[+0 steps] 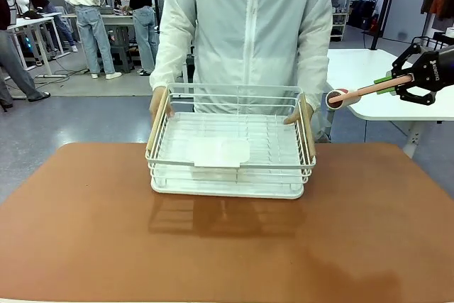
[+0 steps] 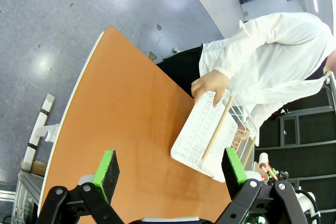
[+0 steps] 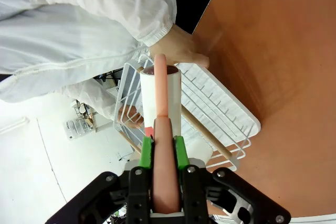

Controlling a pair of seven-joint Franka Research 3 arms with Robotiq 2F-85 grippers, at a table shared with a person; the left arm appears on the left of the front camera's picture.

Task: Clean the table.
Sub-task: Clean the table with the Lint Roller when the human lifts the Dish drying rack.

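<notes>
The table (image 1: 227,246) has a wide reddish-brown top, also seen in the left wrist view (image 2: 126,108) and the right wrist view (image 3: 278,51). A white wire basket (image 1: 284,175) is in the air over its far middle, and a person in a white jacket holds it by both wooden handles. My right gripper (image 1: 401,83) hangs high at the right, beyond the table's edge, shut on the pink handle of a lint roller (image 1: 339,97). Its green pads (image 3: 147,150) clamp the handle, and the white roll (image 3: 160,95) points at the basket (image 3: 231,114). My left gripper (image 2: 170,174) is open above the near table, with nothing between its pads.
A flat white sheet (image 1: 220,152) lies inside the basket. The person's hands (image 1: 157,104) rest on the basket's sides. A white-topped table (image 1: 369,76) stands behind at the right. Other people stand far off at the back left.
</notes>
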